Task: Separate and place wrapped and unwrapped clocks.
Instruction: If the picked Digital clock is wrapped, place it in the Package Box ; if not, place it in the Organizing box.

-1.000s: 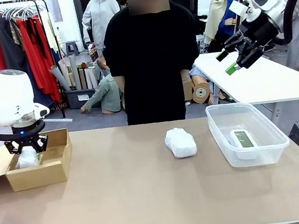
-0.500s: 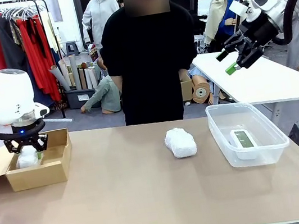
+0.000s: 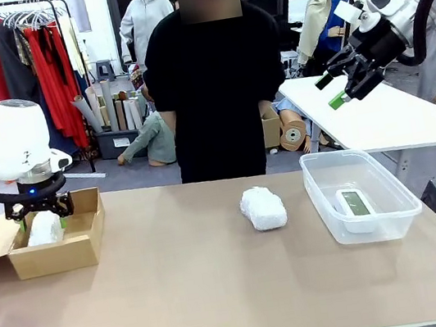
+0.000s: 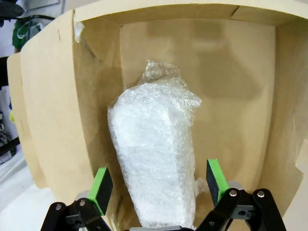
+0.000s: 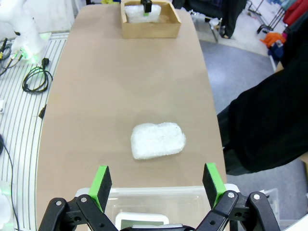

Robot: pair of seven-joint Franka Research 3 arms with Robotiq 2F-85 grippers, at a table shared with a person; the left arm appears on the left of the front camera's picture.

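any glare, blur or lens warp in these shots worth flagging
Front view: even light, sharp, just a soft shadow under the middle bundle on the table. Left wrist view: the wrap on the boxed bundle shows small glints, not blown out, and the cardboard box walls bow from the wide lens. Right wrist view: the table's long edges curve likewise; no motion blur.

Crinkly plastic-wrapped bundle [image 4: 156,154], matt cardboard box [image 4: 57,115]
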